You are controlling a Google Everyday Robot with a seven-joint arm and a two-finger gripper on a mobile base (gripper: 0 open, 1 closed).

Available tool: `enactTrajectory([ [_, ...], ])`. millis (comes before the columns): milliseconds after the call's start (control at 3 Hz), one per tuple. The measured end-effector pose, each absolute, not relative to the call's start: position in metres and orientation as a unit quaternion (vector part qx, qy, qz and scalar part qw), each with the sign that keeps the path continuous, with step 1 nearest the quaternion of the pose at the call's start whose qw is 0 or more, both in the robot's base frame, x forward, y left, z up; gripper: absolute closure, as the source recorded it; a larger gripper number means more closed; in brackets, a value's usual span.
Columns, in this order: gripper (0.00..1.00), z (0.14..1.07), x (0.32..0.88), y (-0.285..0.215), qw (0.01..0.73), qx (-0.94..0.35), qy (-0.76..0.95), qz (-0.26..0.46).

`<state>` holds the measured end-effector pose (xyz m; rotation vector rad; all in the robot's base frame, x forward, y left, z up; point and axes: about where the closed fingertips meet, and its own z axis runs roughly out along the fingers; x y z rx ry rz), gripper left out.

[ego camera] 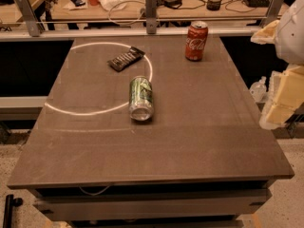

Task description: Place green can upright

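1. Hanging off the right edge of the table, my gripper is well apart from everything; it is spread wide open.
2. The green can lies on its side near the table's middle, a silver end facing near, across the white ring.
3. I judge it light, thin-walled and slick: likely to roll left or right at a nudge, and to dent under a hard squeeze.
4. I would take it across the curved body at mid-length, gently, then tip it onto an end.
5. The red cola can stands far right, the dark wrapper far left; both are clear of the green can.
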<state>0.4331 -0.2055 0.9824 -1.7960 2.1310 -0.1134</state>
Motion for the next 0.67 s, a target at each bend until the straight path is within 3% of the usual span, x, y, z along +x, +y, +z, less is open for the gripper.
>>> enactTrajectory([
  [667,0.0,0.992,0.403,-0.135,0.207,-0.778,0.593,-0.035],
])
